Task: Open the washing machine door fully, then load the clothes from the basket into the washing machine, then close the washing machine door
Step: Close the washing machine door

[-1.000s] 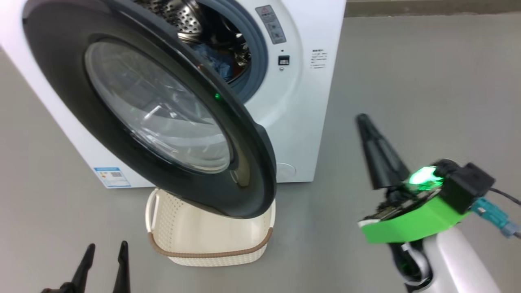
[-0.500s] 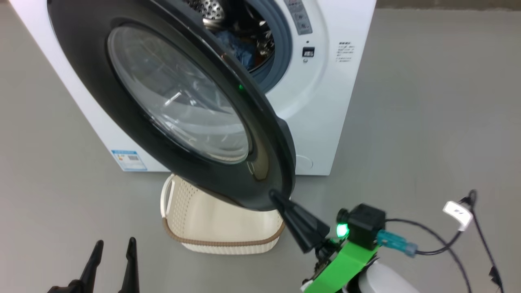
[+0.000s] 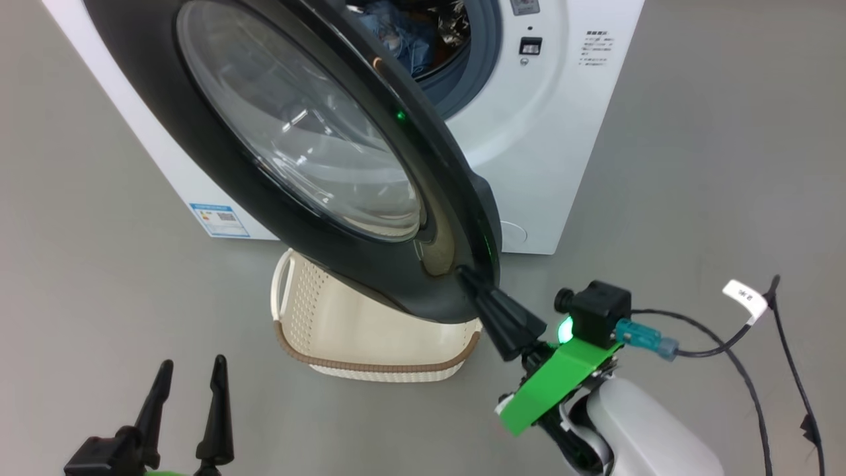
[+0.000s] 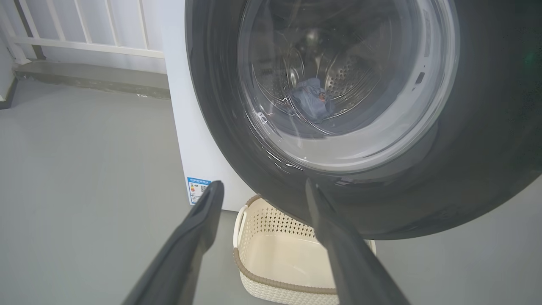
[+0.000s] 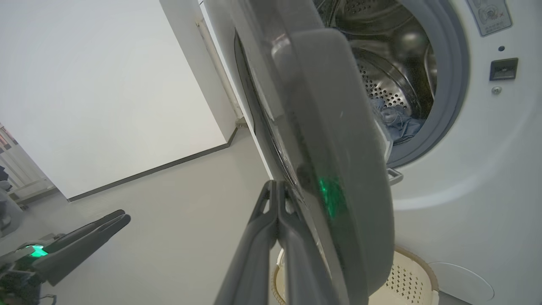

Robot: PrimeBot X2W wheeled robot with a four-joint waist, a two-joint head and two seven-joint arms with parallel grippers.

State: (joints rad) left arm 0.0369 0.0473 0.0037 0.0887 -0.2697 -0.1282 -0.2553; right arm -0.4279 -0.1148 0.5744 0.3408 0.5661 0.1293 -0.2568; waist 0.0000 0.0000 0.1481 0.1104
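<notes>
Half-open washing machine door (image 3: 198,165): right tool (image 3: 470,277), fingers pressed together, tip touching its lower edge; left tool (image 3: 192,361), fingers apart, well clear of it; clothes (image 3: 403,33) behind it inside the washing machine (image 3: 562,132); basket (image 3: 377,363) beneath.

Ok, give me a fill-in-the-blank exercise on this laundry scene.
1. The basket under the door is ____.
2. The clothes lie inside the steel ____.
3. The right gripper, at the door's lower rim, has its fingers ____.
4. The left gripper has its fingers ____.
Missing words: empty; drum; shut; open.
</notes>
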